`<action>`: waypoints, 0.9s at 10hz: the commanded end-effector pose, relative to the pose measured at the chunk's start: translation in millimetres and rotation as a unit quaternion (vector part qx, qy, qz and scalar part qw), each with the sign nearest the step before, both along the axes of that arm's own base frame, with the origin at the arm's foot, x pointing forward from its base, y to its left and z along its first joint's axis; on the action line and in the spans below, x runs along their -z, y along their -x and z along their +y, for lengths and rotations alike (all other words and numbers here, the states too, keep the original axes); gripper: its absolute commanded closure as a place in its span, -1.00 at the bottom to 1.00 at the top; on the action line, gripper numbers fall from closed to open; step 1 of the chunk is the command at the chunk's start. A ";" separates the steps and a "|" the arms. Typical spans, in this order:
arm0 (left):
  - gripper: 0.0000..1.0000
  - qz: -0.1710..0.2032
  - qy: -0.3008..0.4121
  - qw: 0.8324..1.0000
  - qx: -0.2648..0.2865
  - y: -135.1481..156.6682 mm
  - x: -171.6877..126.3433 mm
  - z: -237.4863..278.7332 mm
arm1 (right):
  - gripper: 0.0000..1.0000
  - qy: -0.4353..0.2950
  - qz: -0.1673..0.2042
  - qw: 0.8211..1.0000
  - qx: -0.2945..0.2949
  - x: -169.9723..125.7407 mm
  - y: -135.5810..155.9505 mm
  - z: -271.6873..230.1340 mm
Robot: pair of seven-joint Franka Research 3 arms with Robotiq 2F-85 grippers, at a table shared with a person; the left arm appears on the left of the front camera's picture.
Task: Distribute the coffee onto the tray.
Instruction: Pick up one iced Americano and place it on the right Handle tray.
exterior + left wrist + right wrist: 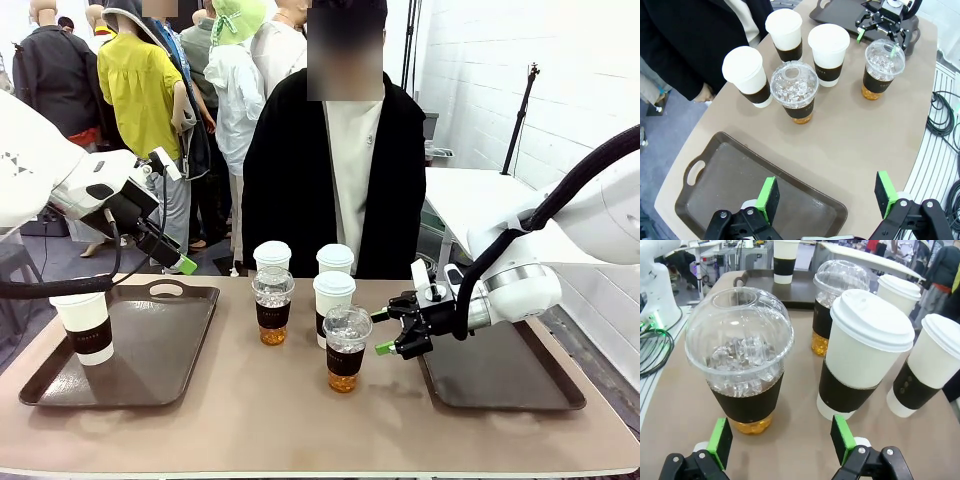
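Note:
Three white lidded paper cups (333,300) and two dome-lidded cups of amber drink (272,305) stand in a cluster mid-table. One more white cup (82,325) stands on the left tray (160,345). My right gripper (385,331) is open, low at the table, right beside the nearest dome cup (346,350). In the right wrist view that dome cup (742,355) stands just ahead of the open gripper (782,440), toward its left pad, with a white cup (865,350) beside it. My left gripper (175,218) hangs open above the left tray (730,200), holding nothing.
A second dark tray (500,375) lies at the right, under my right arm. A person in a black coat (290,180) stands at the far edge behind the cups. Bare tabletop (250,410) stretches along the front edge.

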State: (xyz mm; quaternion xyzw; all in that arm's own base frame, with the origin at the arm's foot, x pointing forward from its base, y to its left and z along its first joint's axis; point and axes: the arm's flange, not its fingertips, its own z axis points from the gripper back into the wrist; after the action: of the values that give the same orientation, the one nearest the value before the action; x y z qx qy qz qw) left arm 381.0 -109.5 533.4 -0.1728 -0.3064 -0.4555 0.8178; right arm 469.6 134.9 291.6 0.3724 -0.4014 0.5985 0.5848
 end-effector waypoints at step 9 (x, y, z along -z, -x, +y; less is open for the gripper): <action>-1.00 0.002 0.007 1.000 0.006 -1.7 0.7 1.6 | -1.00 -0.027 0.009 0.999 -0.028 11.2 1.8 7.0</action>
State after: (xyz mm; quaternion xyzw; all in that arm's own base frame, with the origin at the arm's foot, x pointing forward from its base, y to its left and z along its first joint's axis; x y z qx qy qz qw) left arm 381.1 -109.4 533.5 -0.1728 -0.3065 -0.4553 0.8179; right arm 466.1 138.3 287.4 0.3926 -0.3972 0.5980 0.5748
